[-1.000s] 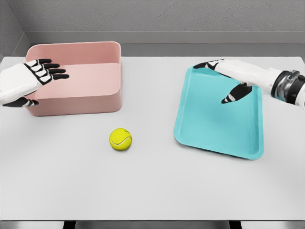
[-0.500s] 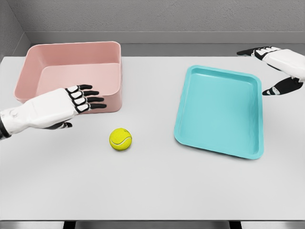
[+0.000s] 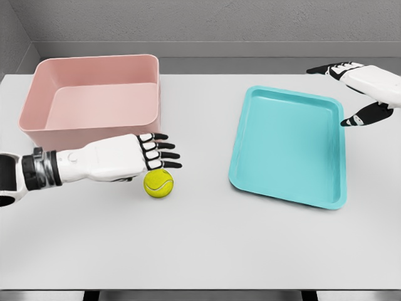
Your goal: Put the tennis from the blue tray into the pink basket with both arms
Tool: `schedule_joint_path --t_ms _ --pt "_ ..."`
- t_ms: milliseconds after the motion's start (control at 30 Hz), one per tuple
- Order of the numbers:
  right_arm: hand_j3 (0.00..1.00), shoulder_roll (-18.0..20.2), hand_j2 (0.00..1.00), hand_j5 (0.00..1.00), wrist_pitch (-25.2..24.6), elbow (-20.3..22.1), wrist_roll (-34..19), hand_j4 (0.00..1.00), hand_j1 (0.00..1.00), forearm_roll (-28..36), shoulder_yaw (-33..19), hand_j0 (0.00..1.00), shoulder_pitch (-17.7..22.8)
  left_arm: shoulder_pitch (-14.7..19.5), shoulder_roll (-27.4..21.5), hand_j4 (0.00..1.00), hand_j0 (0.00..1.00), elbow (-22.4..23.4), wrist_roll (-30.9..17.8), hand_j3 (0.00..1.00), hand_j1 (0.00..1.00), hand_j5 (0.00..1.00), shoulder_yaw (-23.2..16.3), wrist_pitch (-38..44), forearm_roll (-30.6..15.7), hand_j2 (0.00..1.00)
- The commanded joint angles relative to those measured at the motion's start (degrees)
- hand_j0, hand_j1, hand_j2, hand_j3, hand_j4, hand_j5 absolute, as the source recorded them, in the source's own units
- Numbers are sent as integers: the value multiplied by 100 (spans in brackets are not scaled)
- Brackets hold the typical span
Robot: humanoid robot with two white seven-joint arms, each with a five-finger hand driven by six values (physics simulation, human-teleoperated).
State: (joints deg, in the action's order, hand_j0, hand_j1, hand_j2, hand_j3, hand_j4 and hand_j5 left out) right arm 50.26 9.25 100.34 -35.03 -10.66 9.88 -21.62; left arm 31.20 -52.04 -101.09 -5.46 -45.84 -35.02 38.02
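On the desk (image 3: 207, 244), between the basket (image 3: 94, 100) and the tray (image 3: 288, 147), sits the ball (image 3: 158, 183). So it's not on the tray at all, just bare desk a bit in front of the basket's near right corner. The left hand (image 3: 125, 158) hovers right over it, fingers (image 3: 164, 155) stretched out flat and pointing right, holding nothing. Looks like the fingertips are just above the top of the ball, but I can't tell if they actually touch.

The right hand (image 3: 363, 84) is way off at the far right, past the tray's back corner, fingers loose and spread, also empty.

My take on the grab: that flat hand isn't wrapped around anything yet. I'd drop the palm down over the ball and curl the fingers around both sides, thumb underneath, before lifting. A round ball on a smooth desk will roll off if it gets nudged from one side only, so close evenly and don't push sideways. Then it's a short carry up and back over the basket wall, which is near.
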Motion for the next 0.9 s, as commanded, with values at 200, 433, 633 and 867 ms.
schedule_joint_path --t_ms 200,433,633,867 --pt "100 28 100 100 7 -14 3 100 100 20 5 100 -9 229 44 100 100 1 -975 100 100 100 -320 2 136 100" --pt "100 10 100 100 16 -32 3 100 100 29 32 100 0 536 44 100 100 1 -1054 100 100 100 -338 2 136 100" --pt "100 10 100 100 7 -32 3 100 100 29 32 100 -9 879 176 100 100 1 -1458 100 100 100 -592 2 153 100" --pt "100 45 100 100 7 -102 3 100 100 29 41 100 70 1318 352 100 100 10 -1502 100 100 100 -1199 2 294 100"
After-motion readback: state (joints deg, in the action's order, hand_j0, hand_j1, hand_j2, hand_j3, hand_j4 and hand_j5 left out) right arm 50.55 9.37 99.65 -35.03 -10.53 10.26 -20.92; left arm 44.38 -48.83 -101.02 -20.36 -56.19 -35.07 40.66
